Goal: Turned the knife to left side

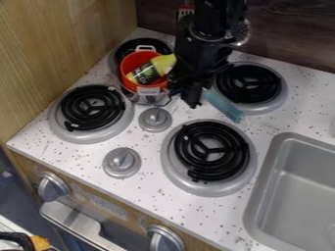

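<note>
Tool is low over the speckled tabletop, between the rear burners; can't tell if it's wide, narrow or gripping anything. Blue-green knife is just beside it, slanting toward the sink, near the rear right burner. Red-lined pot at the rear left burner holds a yellow bottle with a dark label.

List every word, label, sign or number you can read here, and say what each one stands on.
Nothing can be quoted with confidence:
Dark label on the yellow bottle in the orange pot: pale lettering, too blurred to read.
Pale strip on the wooden front panel: marks too small to read.
Red-and-white tag behind the arm: too small to read.
</note>
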Robot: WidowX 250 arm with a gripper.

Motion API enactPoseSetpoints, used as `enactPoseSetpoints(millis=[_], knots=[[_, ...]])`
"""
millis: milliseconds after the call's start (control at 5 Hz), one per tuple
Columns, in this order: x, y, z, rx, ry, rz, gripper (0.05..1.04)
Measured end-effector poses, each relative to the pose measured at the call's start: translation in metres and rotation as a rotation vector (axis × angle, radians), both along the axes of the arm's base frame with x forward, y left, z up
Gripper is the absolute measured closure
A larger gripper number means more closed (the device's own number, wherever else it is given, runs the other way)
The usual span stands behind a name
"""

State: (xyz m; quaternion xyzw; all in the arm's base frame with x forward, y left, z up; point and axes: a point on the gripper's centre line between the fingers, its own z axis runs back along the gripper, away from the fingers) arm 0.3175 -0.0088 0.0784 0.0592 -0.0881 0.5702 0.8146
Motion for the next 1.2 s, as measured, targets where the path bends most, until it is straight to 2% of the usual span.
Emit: enactPoseSetpoints(millis=[200, 400, 600, 800, 1000, 1200], knots=[[-0.012, 0.012, -0.003, 0.013, 0.007, 0.107, 1.006], [-0.024, 0.032, -0.012, 0.011, 0.023, 0.264, 1.006], [-0.033, 0.05, -0.017, 0.038, -0.021, 0.384, 1.006], [-0.031, 0.069, -0.023, 0.0, -0.081, 0.554, 1.006], [-0.032, 0.077, -0.038, 0.012, -0.146, 0.498, 1.006], [-0.03, 0.079, -0.058, 0.017, -0.164, 0.46, 1.006]])
